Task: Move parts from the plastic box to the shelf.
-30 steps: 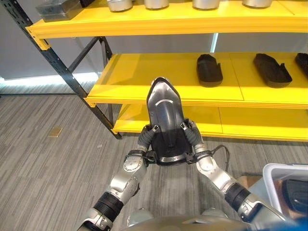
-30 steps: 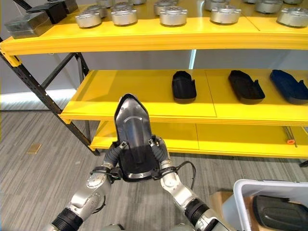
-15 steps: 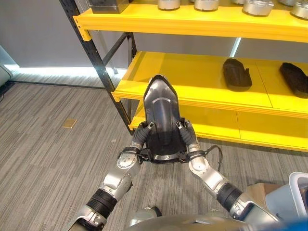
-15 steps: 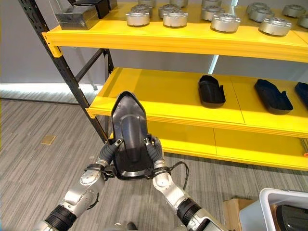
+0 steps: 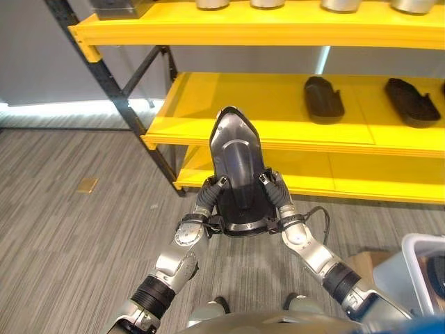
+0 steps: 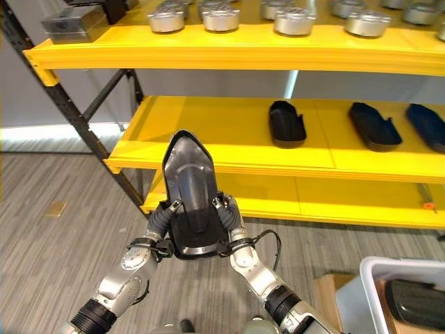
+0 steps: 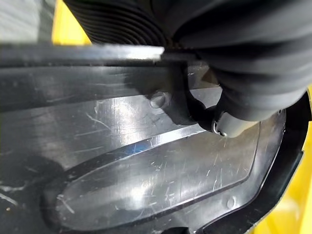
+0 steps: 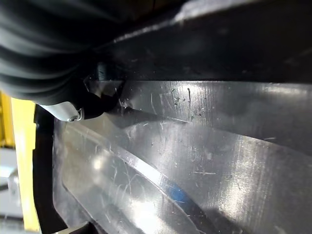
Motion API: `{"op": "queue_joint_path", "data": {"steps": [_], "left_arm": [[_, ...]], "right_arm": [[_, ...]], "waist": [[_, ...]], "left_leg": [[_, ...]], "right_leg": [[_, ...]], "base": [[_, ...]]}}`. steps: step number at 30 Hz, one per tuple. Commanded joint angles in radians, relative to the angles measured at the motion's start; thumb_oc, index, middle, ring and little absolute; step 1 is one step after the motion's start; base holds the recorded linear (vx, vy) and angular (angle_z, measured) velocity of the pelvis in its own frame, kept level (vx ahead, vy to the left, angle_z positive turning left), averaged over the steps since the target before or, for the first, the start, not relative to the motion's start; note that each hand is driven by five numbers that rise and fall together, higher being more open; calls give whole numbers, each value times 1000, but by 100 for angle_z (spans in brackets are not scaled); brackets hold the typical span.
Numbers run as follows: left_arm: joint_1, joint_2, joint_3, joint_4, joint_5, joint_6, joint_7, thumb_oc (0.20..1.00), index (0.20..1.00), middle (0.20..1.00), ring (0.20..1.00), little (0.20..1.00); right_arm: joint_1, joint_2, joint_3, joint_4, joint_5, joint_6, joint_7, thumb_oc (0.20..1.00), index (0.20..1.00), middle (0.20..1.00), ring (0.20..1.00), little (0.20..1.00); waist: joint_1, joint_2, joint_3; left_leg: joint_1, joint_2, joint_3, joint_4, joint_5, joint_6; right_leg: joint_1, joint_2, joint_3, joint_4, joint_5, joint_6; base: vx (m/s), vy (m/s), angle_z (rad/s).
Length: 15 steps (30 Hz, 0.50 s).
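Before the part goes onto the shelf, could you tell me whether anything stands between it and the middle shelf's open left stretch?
Nothing visible does. Both hands, left and right, hold the dark part before the middle shelf; the parts already there lie farther right.

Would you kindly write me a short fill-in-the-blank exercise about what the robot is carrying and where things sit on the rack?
1. The dark teardrop-shaped part is held between the left hand and the right hand, so it is carried by ____ hands.
2. The shelf boards are coloured ____.
3. The round silver parts stand on the ____ shelf.
4. The white plastic box stands on the ____.

Missing words: both; yellow; top; floor
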Motion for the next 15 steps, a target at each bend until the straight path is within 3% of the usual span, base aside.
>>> {"op": "queue_joint_path", "data": {"steps": [1,3,4,7,11,13,14,15], "left_arm": [[-61,-1,-1,-173,-72,-103,-29,200,200,200,200,200],[-66,2,3,-175,-84,-94,-34,200,200,200,200,200],[-76,8,6,-184,-95,-59,-49,200,200,200,200,200],[-78,17,8,-184,-85,-29,-75,200,200,200,200,200],[-51,24,24,-182,-65,-17,-76,200,200,200,200,200],[-33,24,29,-186,-62,-21,-72,200,200,200,200,200],[-18,20,36,-191,-61,-24,-66,200,200,200,200,200],[-11,16,37,-190,-58,-29,-67,200,200,200,200,200]], "right_arm": [[-41,-10,-32,48,64,-60,31,200,200,200,200,200],[-56,-16,-38,55,79,-56,38,200,200,200,200,200],[-100,-28,-58,79,100,-44,43,200,200,200,200,200],[-135,-27,-73,106,152,-40,47,200,200,200,200,200],[-163,-25,-90,23,161,45,51,200,200,200,200,200],[-157,-31,-95,-19,157,77,57,200,200,200,200,200],[-152,-35,-98,-59,150,112,63,200,200,200,200,200],[-151,-38,-99,-83,154,135,62,200,200,200,200,200]], "waist": [[10,-37,-49],[13,-40,-54],[34,-44,-56],[64,-45,-37],[83,-57,-23],[84,-56,-28],[84,-58,-32],[83,-60,-33]], "left_leg": [[-4,17,110,183,-144,-14],[-6,15,118,198,-155,-13],[-47,13,116,270,-130,-29],[-108,-8,77,299,-102,-24],[-99,15,56,178,-65,-2],[-87,25,27,116,-28,-12],[-86,58,12,66,34,-27],[-87,87,6,58,56,-44]], "right_leg": [[-27,-3,35,-91,49,29],[-18,0,24,-96,45,24],[18,19,3,-116,40,7],[48,28,6,-113,29,0],[72,38,0,-106,13,-8],[70,39,5,-101,9,-6],[58,33,0,-95,14,-13],[58,28,2,-97,13,-12]], "base": [[244,-178,19],[193,-156,12],[218,-194,16],[166,-159,32],[127,3,-2],[127,134,-3],[148,223,8],[139,248,-4]]}}
